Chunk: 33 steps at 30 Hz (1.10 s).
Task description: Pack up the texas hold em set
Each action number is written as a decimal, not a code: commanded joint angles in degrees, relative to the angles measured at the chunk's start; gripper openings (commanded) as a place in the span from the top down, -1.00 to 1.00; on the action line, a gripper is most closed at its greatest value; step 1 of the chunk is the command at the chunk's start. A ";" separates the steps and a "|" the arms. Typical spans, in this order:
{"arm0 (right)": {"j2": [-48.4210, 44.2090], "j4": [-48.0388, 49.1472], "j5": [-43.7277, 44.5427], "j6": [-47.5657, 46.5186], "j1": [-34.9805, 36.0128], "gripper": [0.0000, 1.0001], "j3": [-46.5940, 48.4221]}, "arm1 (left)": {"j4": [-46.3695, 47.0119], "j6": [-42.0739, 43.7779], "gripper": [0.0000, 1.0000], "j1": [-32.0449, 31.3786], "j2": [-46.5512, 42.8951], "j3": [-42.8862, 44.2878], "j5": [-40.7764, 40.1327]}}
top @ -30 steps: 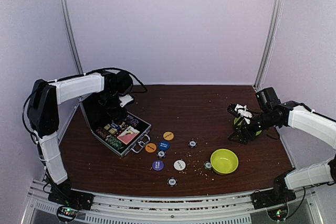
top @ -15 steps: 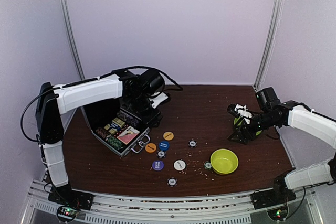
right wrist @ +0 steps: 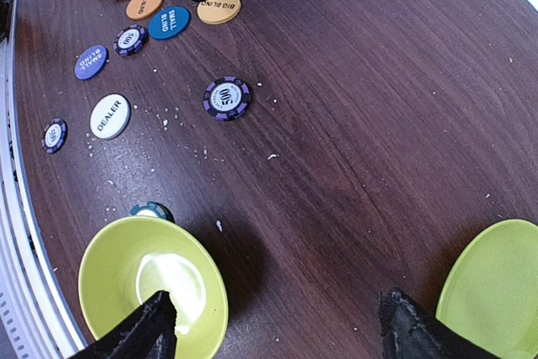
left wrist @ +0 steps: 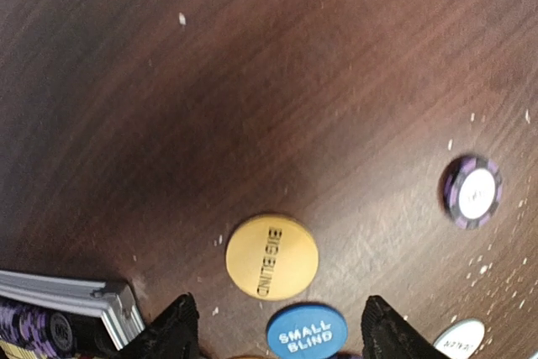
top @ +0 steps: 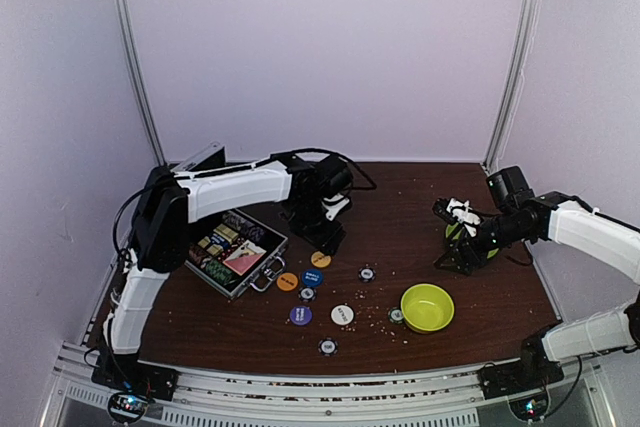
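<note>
left gripper point(left wrist: 277, 319) hangs spread and empty over the orange big blind button point(left wrist: 272, 256), flat on the table point(left wrist: 294, 81) just beside the open silver case point(left wrist: 76, 293) — thin, light, rigid, probably slick; pinch across its rim. right gripper point(right wrist: 273, 325) gapes empty, well apart.

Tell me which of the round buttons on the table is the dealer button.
The white button marked DEALER, the only white one; the other four are orange, blue or purple and lie nearer the open case.
</note>
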 commanded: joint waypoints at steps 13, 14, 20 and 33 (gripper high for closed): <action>0.08 -0.88 0.51 -0.85 0.38 -0.67 1.71 | -3.30 -2.94 -0.43 -0.13 7.42 5.96 -2.05; 0.08 -0.88 0.51 -0.85 0.35 -0.67 1.70 | -3.30 -2.93 -0.43 -0.13 7.68 6.06 -1.79; 0.35 -0.88 0.60 -0.86 0.38 -0.67 1.81 | -3.30 -2.85 -0.42 -0.04 9.06 6.60 -1.52; 0.79 -1.05 0.86 -1.11 0.38 -0.67 1.80 | -4.97 -2.23 -0.15 0.05 11.10 8.12 0.87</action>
